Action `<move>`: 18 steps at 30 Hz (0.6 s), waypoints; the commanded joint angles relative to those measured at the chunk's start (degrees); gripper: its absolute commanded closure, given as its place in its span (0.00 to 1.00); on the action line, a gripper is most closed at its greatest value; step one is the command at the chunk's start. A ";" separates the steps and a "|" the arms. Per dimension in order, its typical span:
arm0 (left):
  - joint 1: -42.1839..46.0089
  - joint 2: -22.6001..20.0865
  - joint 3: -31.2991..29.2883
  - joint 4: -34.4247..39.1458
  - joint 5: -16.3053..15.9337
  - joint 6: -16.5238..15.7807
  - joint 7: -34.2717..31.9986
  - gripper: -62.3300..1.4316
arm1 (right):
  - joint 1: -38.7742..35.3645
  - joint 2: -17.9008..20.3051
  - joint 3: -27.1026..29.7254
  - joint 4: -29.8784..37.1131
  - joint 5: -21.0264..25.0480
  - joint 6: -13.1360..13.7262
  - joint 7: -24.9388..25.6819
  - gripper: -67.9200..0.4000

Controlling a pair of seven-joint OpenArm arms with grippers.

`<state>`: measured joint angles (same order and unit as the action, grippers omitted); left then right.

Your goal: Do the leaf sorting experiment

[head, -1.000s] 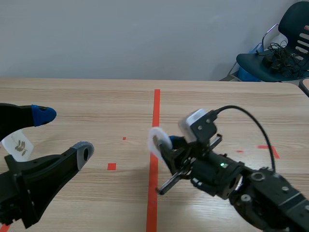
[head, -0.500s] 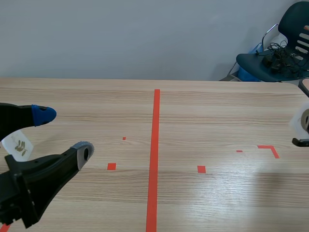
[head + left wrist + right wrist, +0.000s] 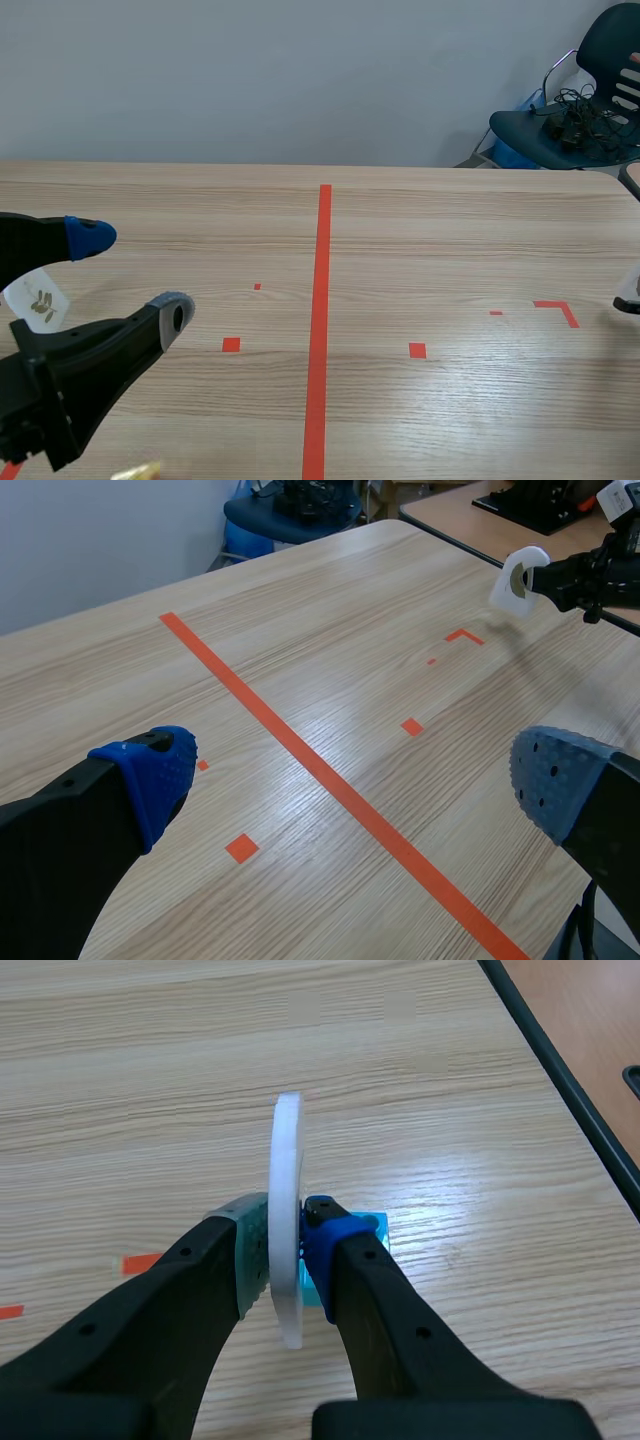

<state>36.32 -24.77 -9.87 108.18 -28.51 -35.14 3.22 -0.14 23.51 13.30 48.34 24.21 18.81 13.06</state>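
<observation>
One white disc [image 3: 287,1160] pinched in right pincer [image 3: 288,1250].

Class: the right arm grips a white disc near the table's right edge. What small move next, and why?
Probably lower the white disc onto the table and open the jaws: the right gripper pinches it upright above the wood, close to the edge, and the left gripper is open.
</observation>
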 commanded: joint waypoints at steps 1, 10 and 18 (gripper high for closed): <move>-0.17 0.13 0.20 0.20 -0.63 0.04 -0.79 0.00 | 0.96 0.92 -0.24 0.68 -0.04 -0.22 0.85 0.88; -0.31 0.13 0.20 0.20 -0.63 0.04 -0.79 0.00 | 0.24 1.22 -0.24 -0.17 -2.10 0.02 1.40 0.63; -0.31 0.13 0.20 0.20 -0.63 0.04 -0.79 0.00 | -2.03 6.49 1.36 4.46 -1.18 6.91 3.10 0.33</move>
<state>36.32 -24.77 -9.87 108.18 -28.51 -35.14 3.22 -2.17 27.31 13.15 49.71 22.11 25.71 15.16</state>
